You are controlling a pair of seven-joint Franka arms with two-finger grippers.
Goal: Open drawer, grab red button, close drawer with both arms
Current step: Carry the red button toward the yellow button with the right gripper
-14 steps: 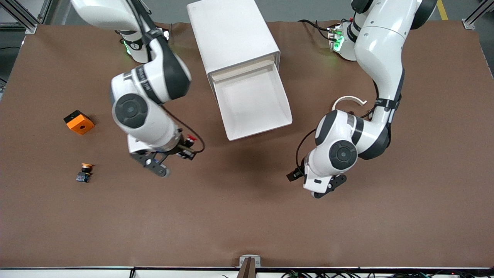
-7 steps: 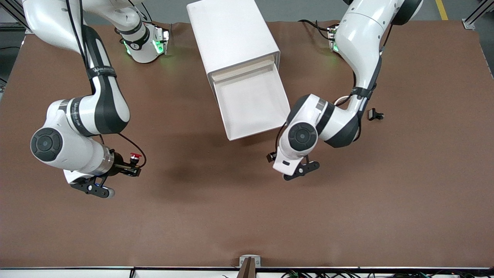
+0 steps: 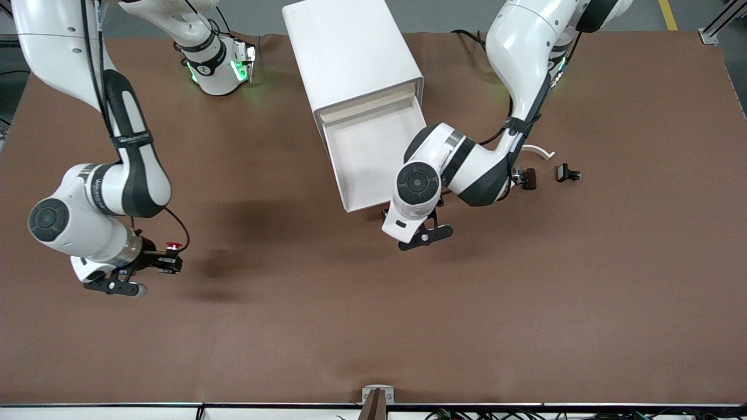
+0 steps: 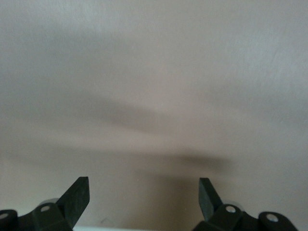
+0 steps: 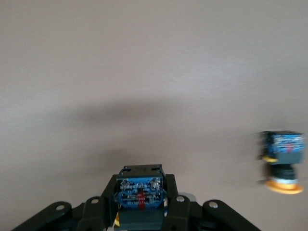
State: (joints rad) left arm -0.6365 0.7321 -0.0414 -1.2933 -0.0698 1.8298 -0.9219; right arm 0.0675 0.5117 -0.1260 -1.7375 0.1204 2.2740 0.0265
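My right gripper (image 3: 170, 263) is shut on the button (image 3: 172, 246), whose red cap shows above the black body. It holds the button above the table toward the right arm's end. In the right wrist view the gripper (image 5: 141, 185) clamps the button (image 5: 139, 192), with its blue board facing the camera. The white cabinet (image 3: 350, 52) has its drawer (image 3: 373, 157) pulled open and empty. My left gripper (image 3: 387, 213) is right at the drawer's front edge. In the left wrist view it (image 4: 143, 197) is open and empty over a plain surface.
The yellow-orange capped button (image 5: 283, 163) lies on the table near my right gripper; my right arm hides it in the front view. Two small black parts (image 3: 567, 173) (image 3: 528, 178) and a white curved piece (image 3: 538, 150) lie toward the left arm's end.
My right arm swung away from the drawer toward its own end of the table, carrying the button. My left arm moved in to the drawer's front edge.
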